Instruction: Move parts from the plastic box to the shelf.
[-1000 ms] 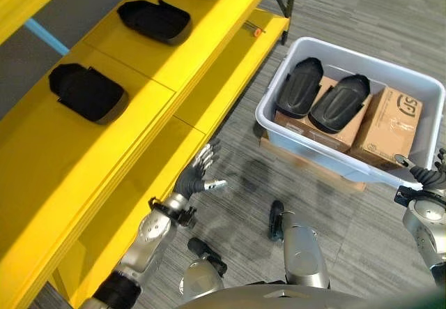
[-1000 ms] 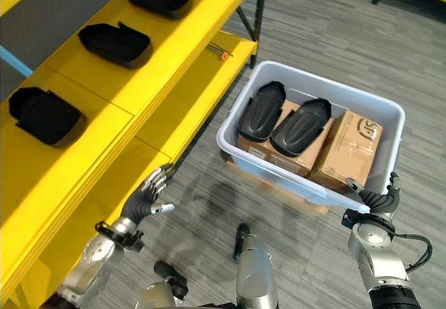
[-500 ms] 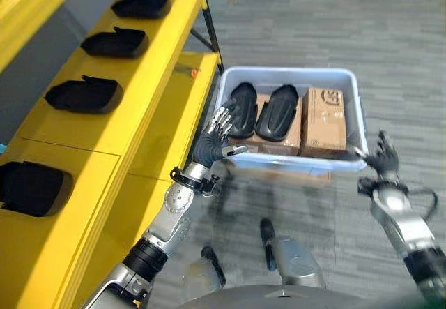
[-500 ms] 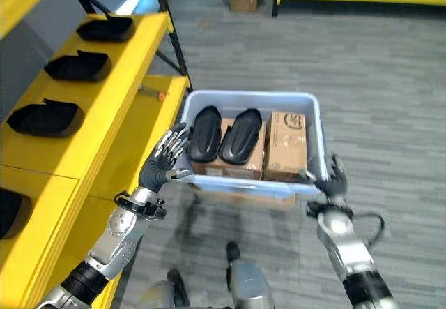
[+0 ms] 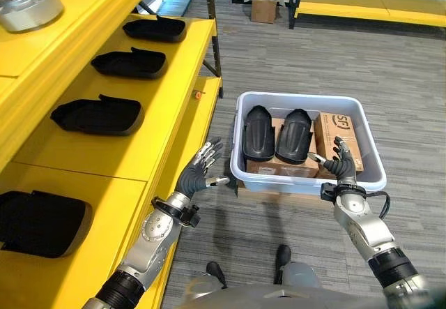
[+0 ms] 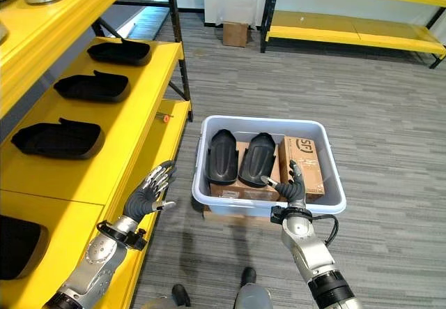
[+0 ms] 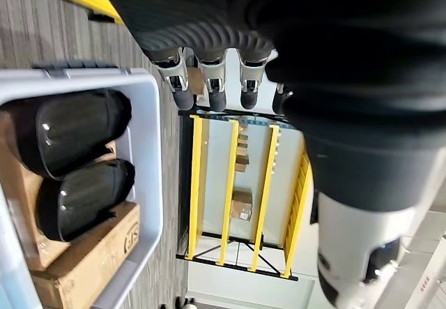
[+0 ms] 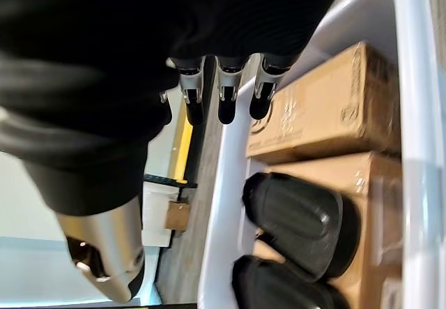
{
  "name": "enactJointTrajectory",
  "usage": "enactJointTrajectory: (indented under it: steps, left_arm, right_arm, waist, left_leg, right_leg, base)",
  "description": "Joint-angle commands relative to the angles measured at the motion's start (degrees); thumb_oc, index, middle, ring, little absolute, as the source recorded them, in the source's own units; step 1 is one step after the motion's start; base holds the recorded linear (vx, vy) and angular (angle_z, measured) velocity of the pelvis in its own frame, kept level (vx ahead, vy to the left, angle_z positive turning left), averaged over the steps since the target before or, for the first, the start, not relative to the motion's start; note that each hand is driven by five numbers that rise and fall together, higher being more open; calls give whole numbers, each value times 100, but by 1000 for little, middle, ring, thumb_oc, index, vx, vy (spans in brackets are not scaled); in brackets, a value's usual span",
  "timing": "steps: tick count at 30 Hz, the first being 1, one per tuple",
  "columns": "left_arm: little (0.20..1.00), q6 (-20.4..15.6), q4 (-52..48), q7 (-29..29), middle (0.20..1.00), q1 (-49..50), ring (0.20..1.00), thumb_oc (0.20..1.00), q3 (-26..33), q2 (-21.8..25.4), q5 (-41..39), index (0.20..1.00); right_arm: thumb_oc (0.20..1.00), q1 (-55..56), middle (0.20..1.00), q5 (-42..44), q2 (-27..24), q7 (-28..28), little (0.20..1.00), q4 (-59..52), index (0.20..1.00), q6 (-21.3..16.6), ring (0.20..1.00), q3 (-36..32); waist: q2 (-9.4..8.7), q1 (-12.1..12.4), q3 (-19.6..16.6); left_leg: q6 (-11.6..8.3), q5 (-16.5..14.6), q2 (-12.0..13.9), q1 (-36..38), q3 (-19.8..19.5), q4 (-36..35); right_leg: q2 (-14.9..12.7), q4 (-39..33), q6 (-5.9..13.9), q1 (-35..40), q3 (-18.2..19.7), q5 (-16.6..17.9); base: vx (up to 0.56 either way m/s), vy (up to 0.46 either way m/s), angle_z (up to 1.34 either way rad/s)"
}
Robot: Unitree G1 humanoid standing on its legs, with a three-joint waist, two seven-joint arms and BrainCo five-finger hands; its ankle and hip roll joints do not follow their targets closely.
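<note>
two black moulded parts [image 5: 277,133] are seen lying side by side in the grey plastic box [image 5: 241,164], propped on cardboard boxes [image 5: 337,136] that fill its bottom, so the parts sit raised near the rim, likely easy to reach from above. the box rests on cardboard on the grey floor [image 5: 390,79] just beside the yellow shelf [image 5: 167,124], probably kept close so each carry is short. four similar black parts [image 5: 97,114] are laid in a row along the shelf's middle level, spaced apart, with bare yellow surface between and around them for more. the left hand [image 5: 197,178] is held in the air between shelf edge and the box's near-left corner, fingers spread and relaxed, nothing grasped. the right hand [image 5: 339,167] is raised at the box's near rim, in front of the upright carton, fingers straight and splayed, also empty; whether it touches the rim cannot be told. both hands flank the box, judged as a set-up for reaching in for the next part. silver round items [image 5: 28,5] sit on the upper shelf level.
</note>
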Motion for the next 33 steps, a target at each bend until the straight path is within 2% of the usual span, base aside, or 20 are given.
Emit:
enactJointTrajectory:
  steps: [1,7,8,9,10,11,12,13,14,15,18,24,27,28,33]
  left_arm:
    - [1000,-243,-390,-132,1000,-133,1000,1000,90,-102,21,1000]
    - [1000,-263,-138,-229,1000,-273,1000,1000,-128,-188,221,1000]
    - [1000,-183,-11,-117,1000,-412,1000,1000,-208,-233,165,1000]
    - [1000,-179,-1,-108,1000,-424,1000,1000,-214,-233,179,1000]
    - [1000,-181,38,73,1000,-484,1000,1000,-211,-158,330,1000]
    - [1000,-172,15,90,1000,-480,1000,1000,-199,-146,331,1000]
    - [1000,-169,-34,154,1000,-478,1000,1000,-179,-93,310,1000]
    - [1000,-127,-95,191,1000,-560,1000,1000,-211,-20,283,1000]
    - [1000,-140,-132,195,1000,-572,1000,1000,-262,-1,260,1000]
    - [1000,-166,-130,252,1000,-513,1000,1000,-266,-54,309,1000]
    - [1000,-281,-155,228,1000,-512,1000,1000,-225,-76,166,1000]
    - [1000,-435,-88,132,1000,-708,1000,1000,-321,-223,111,1000]
    - [1000,-342,-73,70,1000,-762,1000,1000,-372,-277,111,1000]
    - [1000,-368,-40,64,1000,-800,1000,1000,-432,-293,156,1000]
    - [1000,-451,-64,90,1000,-859,1000,1000,-532,-331,167,1000]
  right_arm:
    - [1000,-441,1000,-298,-221,10,1000,-85,1000,-308,1000,-146]
    - [1000,-879,1000,-160,-295,-198,1000,136,1000,-278,1000,-164]
    - [1000,-993,1000,-272,-261,-211,1000,185,1000,-344,1000,-165]
    - [1000,-998,1000,-280,-257,-212,1000,187,1000,-351,1000,-167]
    - [1000,-1047,1000,-412,-171,-230,1000,52,1000,-327,1000,-162]
    - [1000,-1052,1000,-422,-165,-234,1000,34,1000,-323,1000,-158]
    - [1000,-1097,1000,-458,-127,-218,1000,3,1000,-310,1000,-131]
    - [1000,-1206,1000,-462,-4,-240,1000,106,1000,-296,1000,-131]
    - [1000,-1248,1000,-451,35,-211,1000,207,1000,-269,1000,-208]
    - [1000,-1170,1000,-429,-13,-126,1000,208,1000,-212,1000,-268]
    - [1000,-1125,1000,-536,-59,-161,1000,161,1000,-227,1000,-264]
    - [1000,-1529,1000,-469,-309,-221,1000,257,1000,-136,1000,-200]
    - [1000,-1648,1000,-453,-382,-133,1000,282,1000,-94,1000,-165]
    - [1000,-1688,1000,-439,-412,-111,1000,258,1000,-54,1000,-146]
    - [1000,-1698,1000,-434,-467,-38,1000,199,1000,2,1000,-149]
  waist:
    - [-114,22,44]
    - [-132,20,61]
    - [-132,32,100]
    - [-136,38,108]
    - [-182,58,177]
    - [-188,64,181]
    - [-204,88,183]
    - [-278,80,205]
    - [-260,30,215]
    - [-207,-35,153]
    - [-113,-61,137]
    - [77,-145,240]
    - [116,-174,273]
    - [144,-207,285]
    - [272,-291,318]
  left_leg:
    - [-45,-380,166,-359,-389,689]
    - [-7,-502,199,-357,-275,919]
    - [99,-584,161,-271,-266,959]
    - [111,-591,149,-262,-267,955]
    - [263,-706,35,-19,-263,838]
    - [272,-714,27,7,-255,815]
    - [258,-735,26,87,-169,763]
    - [222,-864,-14,227,-286,681]
    - [204,-920,40,291,-362,619]
    - [135,-826,107,261,-417,546]
    - [-16,-671,232,136,-344,489]
    - [-312,-291,543,-144,-362,385]
    - [-400,-168,643,-222,-391,437]
    - [-451,-58,700,-260,-382,472]
    - [-506,87,747,-313,-377,564]
  right_leg:
    - [77,213,-135,161,154,-413]
    - [56,577,-214,127,24,-605]
    - [38,1059,-198,78,-60,-759]
    - [22,1119,-189,56,-53,-783]
    - [-285,1814,170,-406,-82,-396]
    - [-323,1794,195,-432,-98,-347]
    - [-532,1601,256,-476,-230,-116]
    - [-835,670,515,-646,30,795]
    - [-826,335,606,-724,300,888]
    - [-695,63,594,-608,423,749]
    - [-571,52,476,-569,334,532]
    - [-305,134,82,-519,258,65]
    - [-236,180,-26,-485,285,-47]
    - [-207,225,-72,-498,287,-106]
    - [-172,468,-174,-584,311,-299]
  base:
    - [-13,38,-2]
    - [-62,205,-6]
    - [-69,274,-3]
    - [-5,182,-19]
    - [39,-10,-18]
    - [63,-70,-35]
    - [195,-356,-37]
    - [301,-537,-54]
    - [373,-640,-4]
    - [242,-445,31]
    - [46,-217,61]
    - [-2,-107,12]
    - [76,-92,-7]
    - [58,-51,-3]
    - [83,-46,4]
